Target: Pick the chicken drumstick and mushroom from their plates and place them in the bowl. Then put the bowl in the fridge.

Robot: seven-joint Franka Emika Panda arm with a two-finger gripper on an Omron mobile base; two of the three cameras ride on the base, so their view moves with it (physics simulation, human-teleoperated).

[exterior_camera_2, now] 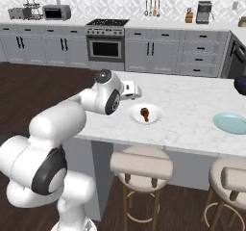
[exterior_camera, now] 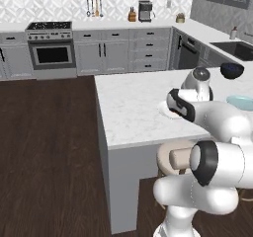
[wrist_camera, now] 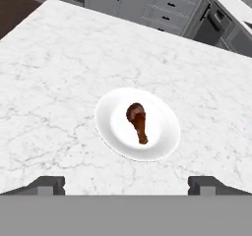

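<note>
The chicken drumstick [wrist_camera: 138,122] lies reddish-brown in the middle of the white plate [wrist_camera: 162,129], which sits on the marble island. My gripper [wrist_camera: 129,185] hovers above and just short of this plate, open, with nothing between its fingertips [wrist_camera: 47,185]. From the right base view the drumstick [exterior_camera_2: 144,112] rests on the white plate [exterior_camera_2: 156,115], just right of my hand [exterior_camera_2: 130,90]. The light blue plate [exterior_camera_2: 230,123] sits farther right, and I see no mushroom on it. In the left base view my arm covers most of the white plate [exterior_camera: 163,107]. The fridge is out of view.
A dark navy bowl [exterior_camera: 231,70] stands at the island's far right, behind the blue plate [exterior_camera: 240,101]. Two beige stools [exterior_camera_2: 141,165] [exterior_camera_2: 230,174] stand along the island's near side. Grey cabinets and an oven [exterior_camera_2: 104,47] line the back wall.
</note>
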